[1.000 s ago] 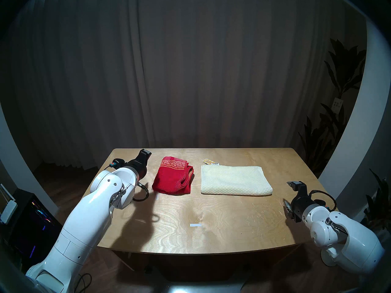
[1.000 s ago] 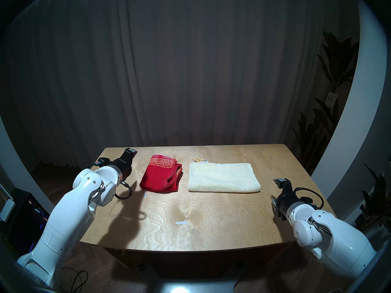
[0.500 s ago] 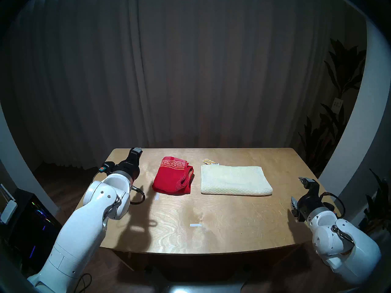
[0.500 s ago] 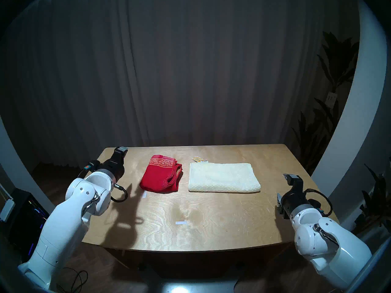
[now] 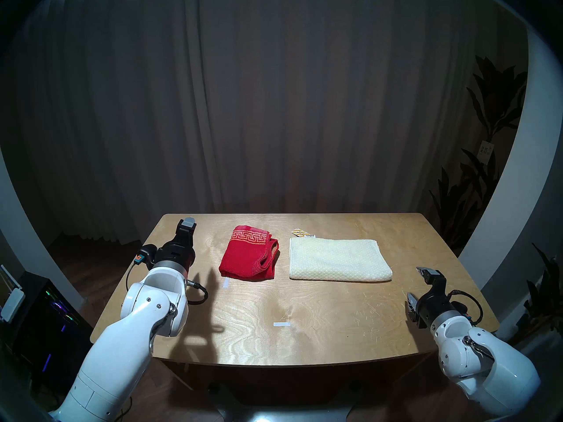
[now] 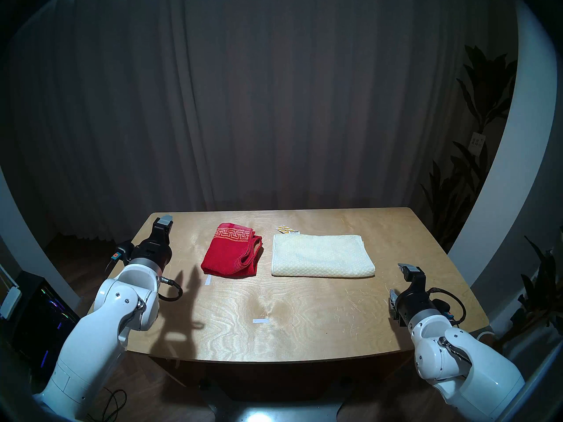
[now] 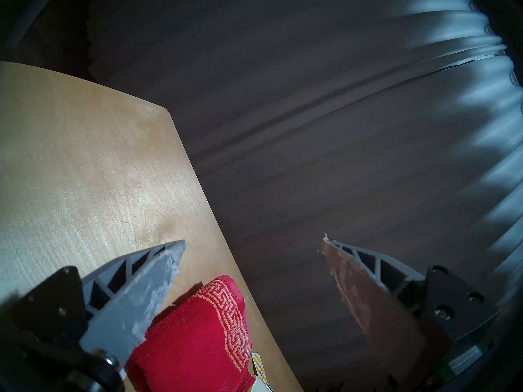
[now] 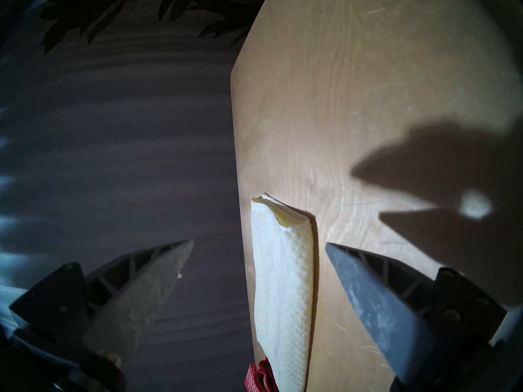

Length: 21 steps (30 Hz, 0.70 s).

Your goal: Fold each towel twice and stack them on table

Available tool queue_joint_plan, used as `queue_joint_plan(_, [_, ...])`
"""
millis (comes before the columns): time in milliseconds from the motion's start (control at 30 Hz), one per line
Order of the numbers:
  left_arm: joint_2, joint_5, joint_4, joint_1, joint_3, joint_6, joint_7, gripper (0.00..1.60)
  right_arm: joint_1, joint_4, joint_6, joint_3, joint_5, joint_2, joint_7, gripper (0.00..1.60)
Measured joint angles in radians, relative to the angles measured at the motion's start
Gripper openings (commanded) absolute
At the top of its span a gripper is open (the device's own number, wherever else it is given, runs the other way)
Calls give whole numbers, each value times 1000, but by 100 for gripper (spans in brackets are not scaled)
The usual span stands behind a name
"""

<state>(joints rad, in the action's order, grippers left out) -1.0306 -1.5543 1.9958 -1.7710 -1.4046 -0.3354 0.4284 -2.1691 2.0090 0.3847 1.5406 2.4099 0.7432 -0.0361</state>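
**Both grippers empty and wide, the towels lying between them, side by side**

The left gripper [image 5: 186, 226] hovers over the far-left part of the table [image 5: 304, 336], pointing away toward the far edge; in its wrist view the two fingers [image 7: 141, 303] stand well apart with nothing between them. To its right, near but not touching, lies the red towel [image 5: 248, 258], a folded bundle with its Greek-key border at the far end and loose layered edges showing on its right side. Its long axis runs near to far.

Further right, just beside the red one but separated by a strip of bare wood, lies the cream towel [image 5: 338, 260]. It is a flat, wider rectangle whose long axis runs left to right. A small striped tag [image 5: 301, 233] peeks out at its far-left corner.

The right gripper [image 5: 422, 286] hangs over the near-right edge of the table, also spread wide and empty. The cream towel lies to its left and farther away, well apart from it.

The towels are not yet stacked. Judging by nearness, the left arm is better placed for the red towel and the right arm for the cream one; stacking would mean carrying one sideways across the gap onto the other.
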Motion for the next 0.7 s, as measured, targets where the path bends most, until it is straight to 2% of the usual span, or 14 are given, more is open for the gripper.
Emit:
queue_joint_plan(233, [-7,18,6,-8,0,-19,-2,160,68,-37,-25,-44,-15,0,7,160])
queue_joint_plan(700, [-20,54,8,-6,6,-45,3,160,219,-163,-39,-150,-81,75,60,160])
